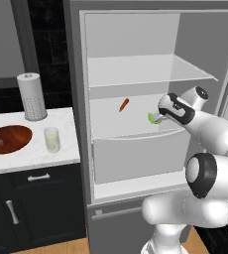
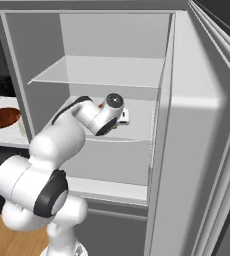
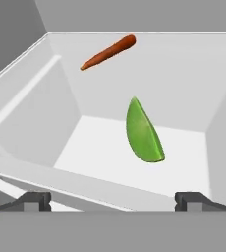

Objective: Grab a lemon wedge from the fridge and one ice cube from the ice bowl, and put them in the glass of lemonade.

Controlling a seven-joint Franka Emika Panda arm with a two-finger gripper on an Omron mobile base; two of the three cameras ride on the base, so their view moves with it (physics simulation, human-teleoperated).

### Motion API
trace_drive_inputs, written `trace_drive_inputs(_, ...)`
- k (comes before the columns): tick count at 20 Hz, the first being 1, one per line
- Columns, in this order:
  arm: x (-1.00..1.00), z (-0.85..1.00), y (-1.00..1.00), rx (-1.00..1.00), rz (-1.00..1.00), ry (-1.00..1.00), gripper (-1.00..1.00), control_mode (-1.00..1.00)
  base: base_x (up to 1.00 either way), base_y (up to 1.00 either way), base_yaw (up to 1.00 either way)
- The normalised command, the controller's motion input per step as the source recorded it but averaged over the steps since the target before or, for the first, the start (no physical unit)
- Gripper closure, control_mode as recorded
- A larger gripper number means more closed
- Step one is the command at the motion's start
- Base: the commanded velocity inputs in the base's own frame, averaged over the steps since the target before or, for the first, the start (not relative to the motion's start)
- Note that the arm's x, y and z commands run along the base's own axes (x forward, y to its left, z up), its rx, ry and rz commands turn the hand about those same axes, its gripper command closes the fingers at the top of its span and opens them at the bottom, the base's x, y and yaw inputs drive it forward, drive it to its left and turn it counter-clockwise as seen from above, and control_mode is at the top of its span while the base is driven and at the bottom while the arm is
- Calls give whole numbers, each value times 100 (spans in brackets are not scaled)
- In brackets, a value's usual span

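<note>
Two small dark fingertips (image 3: 32, 201) are rising at the bottom of our hand view, standing wide apart with nothing between them, so our white two-finger hand (image 3: 114, 201) is hanging open just in front of the white shelf lip of the tall matte grey fridge (image 1: 81, 149). Straight ahead of it, a little right of the midline between the tips and slightly beyond them, the small bright yellow-green curved lemon wedge (image 3: 143, 132) is lying on the shelf floor; its long axis is running from upper left to lower right in that view, nearly in line with our approach and not across the gap. We are judging that the coming reach calls for pushing forward and a touch right, perhaps with some wrist roll so the tips close across the wedge's thin sides. Farther back and left, the thin orange-red stick-like item (image 3: 108, 52) is sitting well apart from the wedge. Out on the white marble table (image 1: 31, 158), the clear tumbler of pale lemonade (image 1: 51, 139) is waiting beside the glossy reddish-brown wooden bowl (image 1: 8, 139).
</note>
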Motion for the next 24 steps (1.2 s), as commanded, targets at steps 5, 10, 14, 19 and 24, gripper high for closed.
trace_drive_inputs(5,23,-14,0,1,2,0,-100,-100,0,0,0)
trace_drive_inputs(10,29,-33,0,0,3,0,-100,-100,0,0,0)
trace_drive_inputs(14,28,-14,0,0,2,0,-100,-100,0,0,0)
trace_drive_inputs(19,21,-3,-11,0,0,0,-100,-100,0,0,0)
trace_drive_inputs(24,18,9,-10,0,0,0,-100,-100,0,0,0)
